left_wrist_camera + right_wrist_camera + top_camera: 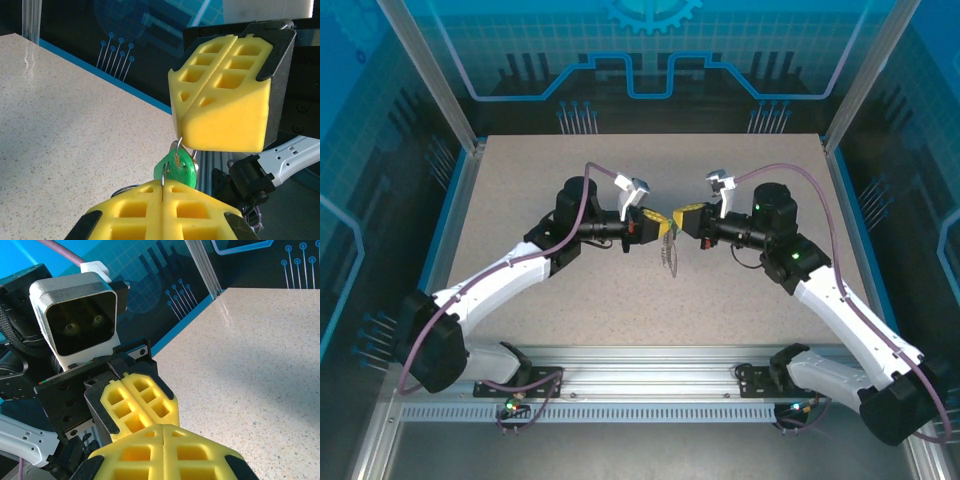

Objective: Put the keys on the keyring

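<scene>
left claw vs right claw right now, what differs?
Left claw points in from the left, right claw from the right, tips almost meeting. Left wrist view: a thin wire ring runs into the left claw's seam, but only reaches the right claw's lower tip; grip there unclear. Shared: both shut, both yellow, both above the table, green key between them.

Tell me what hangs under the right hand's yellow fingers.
A bright green plastic key head and a thin silvery wire ring; anything lower is covered by the left hand.
</scene>
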Controlling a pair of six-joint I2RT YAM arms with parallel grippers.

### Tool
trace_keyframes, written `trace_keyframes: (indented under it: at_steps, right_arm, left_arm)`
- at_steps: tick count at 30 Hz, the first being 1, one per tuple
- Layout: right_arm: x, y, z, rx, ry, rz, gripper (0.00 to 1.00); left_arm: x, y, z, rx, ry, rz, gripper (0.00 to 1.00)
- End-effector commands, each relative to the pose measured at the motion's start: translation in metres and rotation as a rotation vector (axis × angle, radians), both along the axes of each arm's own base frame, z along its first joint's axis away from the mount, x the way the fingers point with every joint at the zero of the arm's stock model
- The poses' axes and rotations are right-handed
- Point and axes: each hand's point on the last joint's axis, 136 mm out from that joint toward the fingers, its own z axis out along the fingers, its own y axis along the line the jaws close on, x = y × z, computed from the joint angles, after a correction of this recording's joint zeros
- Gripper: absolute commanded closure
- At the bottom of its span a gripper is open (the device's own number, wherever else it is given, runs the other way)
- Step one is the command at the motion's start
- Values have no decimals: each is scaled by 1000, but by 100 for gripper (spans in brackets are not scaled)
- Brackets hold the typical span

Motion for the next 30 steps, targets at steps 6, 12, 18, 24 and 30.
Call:
trace_keyframes:
  at_steps: [6,12,18,24,30]
  right_arm:
    - [-11,-8,3,-17,-29,-20,100]
    - [-16,-12,2,-25,-29,-17,100]
    - [-16,-11,-2,-44,-22,-5,100]
    - [-10,-9,-7,-55,-16,-14,100]
    - [-3,-6,-4,-49,-22,-13,100]
  left_arm:
    - [0,0,16,-7,-72,12,100]
    - [0,0,15,-7,-72,13,100]
    - [0,0,17,-8,-79,12,100]
    - [0,-1,18,-9,-80,7,100]
    - [0,-2,18,-11,-76,1,100]
